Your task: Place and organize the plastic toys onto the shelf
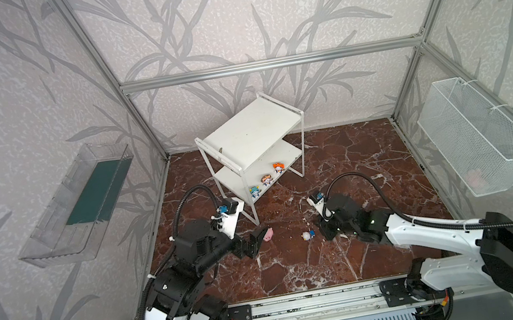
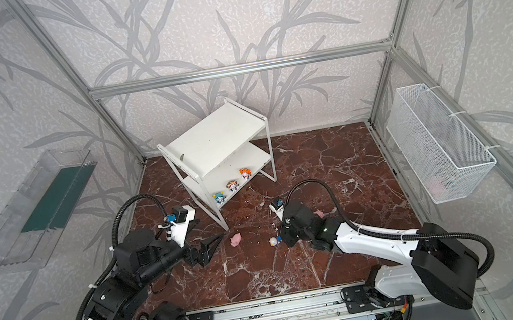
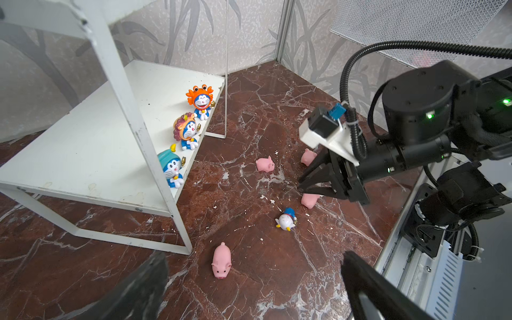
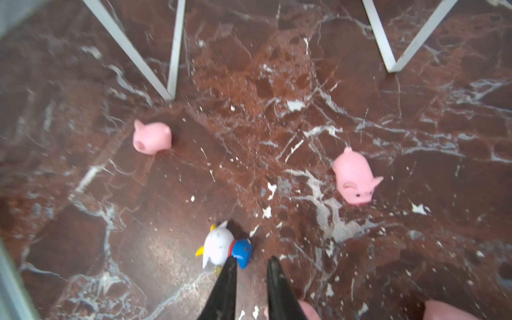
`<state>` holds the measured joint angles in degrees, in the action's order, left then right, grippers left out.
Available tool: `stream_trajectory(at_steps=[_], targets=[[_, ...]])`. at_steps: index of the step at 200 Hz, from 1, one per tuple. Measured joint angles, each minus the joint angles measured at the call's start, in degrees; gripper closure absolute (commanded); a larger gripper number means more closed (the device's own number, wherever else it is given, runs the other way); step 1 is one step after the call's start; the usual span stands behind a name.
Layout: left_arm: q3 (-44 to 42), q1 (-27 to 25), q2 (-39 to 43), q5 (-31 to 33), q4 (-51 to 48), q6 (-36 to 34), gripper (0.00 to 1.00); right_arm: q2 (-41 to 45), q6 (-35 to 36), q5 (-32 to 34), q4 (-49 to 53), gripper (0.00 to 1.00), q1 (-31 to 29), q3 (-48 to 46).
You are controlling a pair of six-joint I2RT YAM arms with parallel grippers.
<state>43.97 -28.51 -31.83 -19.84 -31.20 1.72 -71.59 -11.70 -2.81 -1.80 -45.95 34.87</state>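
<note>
Left wrist view: three figurines (image 3: pixel 187 130) stand in a row along one edge of the lower board of the shelf (image 3: pixel 83 144). Four pigs (image 3: pixel 265 164) and a fallen figurine (image 3: pixel 286 220) are on the marble floor (image 3: pixel 277 110). In both top views the shelf stands toward 12 o'clock, with the fallen figurine at its 6 o'clock. The left gripper (image 3: pixel 254 253), jaws spread wide and empty, has one pig (image 1: pixel 268 234) just at its 3 o'clock. The right gripper (image 4: pixel 252 260), pinched together on nothing, sits just at the fallen figurine's 3 o'clock.
</note>
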Motion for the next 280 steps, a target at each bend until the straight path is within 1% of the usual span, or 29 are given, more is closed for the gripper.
stream_trajectory(at_steps=[10,24,32,41,50,66,75,88,109,124,139,164,194,211,228,250,280], targets=[[0.0,0.0,0.07,0.0,-0.02,0.0,0.01,-0.57,1.51,-3.08,-0.92,0.68,1.73,0.55],[0.0,0.02,0.07,0.02,-0.02,0.0,0.01,-2.82,4.46,-6.29,2.08,0.56,2.51,4.09],[0.0,0.04,0.11,0.02,-0.02,0.0,0.01,-4.94,6.58,-7.43,4.68,0.53,2.4,7.34],[0.0,0.04,0.26,0.04,-0.02,0.0,0.01,-6.88,8.5,-6.99,6.34,0.5,1.64,10.19],[0.0,0.04,0.42,0.07,-0.02,0.0,0.01,-8.13,10.14,-5.22,7.56,0.45,0.26,11.89],[0.0,0.04,0.68,0.2,-0.02,0.0,0.01,-8.81,11.41,-1.14,9.64,0.38,-3.34,12.07],[0.0,0.04,0.68,0.24,-0.02,0.0,0.01,-8.92,11.87,2.8,10.58,0.34,-6.4,11.32],[0.0,0.04,0.61,0.22,-0.02,0.0,0.01,-9.18,12.66,8.96,11.5,0.31,-11.41,9.94],[0.0,0.09,0.46,0.09,0.02,0.0,0.01,-11.28,13.44,17.68,12.22,0.3,-18.4,8.39],[0.0,0.11,0.15,-0.13,0.07,0.0,0.01,-13.66,13.97,23.04,12.26,0.3,-21.38,7.72],[0.0,0.13,-0.02,-0.22,0.07,0.0,0.01,-16.63,14.14,27.67,12.61,0.3,-22.82,7.87],[-0.35,0.15,0.39,-0.2,0.31,0.02,0.01,-21.29,14.34,32.41,13.73,0.32,-23.19,9.88],[-0.63,0.15,0.74,-0.17,0.39,0.02,0.01,-26.93,14.99,36.52,15.34,0.38,-23.5,15.43],[-0.63,0.13,0.76,-0.17,0.39,0.02,0.01,-29.92,15.65,38.1,16.22,0.47,-23.58,18.49],[-0.63,0.15,0.96,-0.15,0.39,0.02,0.01,-32.39,16.59,39.6,17.81,0.51,-23.58,21.0],[-0.63,0.15,1.36,0.0,0.39,0.0,0.01,-34.38,16.68,40.11,20.96,0.51,-23.08,23.93],[-0.63,0.15,1.77,0.24,0.39,0.02,0.01,-34.14,16.26,39.74,23.63,0.45,-22.67,24.48]])
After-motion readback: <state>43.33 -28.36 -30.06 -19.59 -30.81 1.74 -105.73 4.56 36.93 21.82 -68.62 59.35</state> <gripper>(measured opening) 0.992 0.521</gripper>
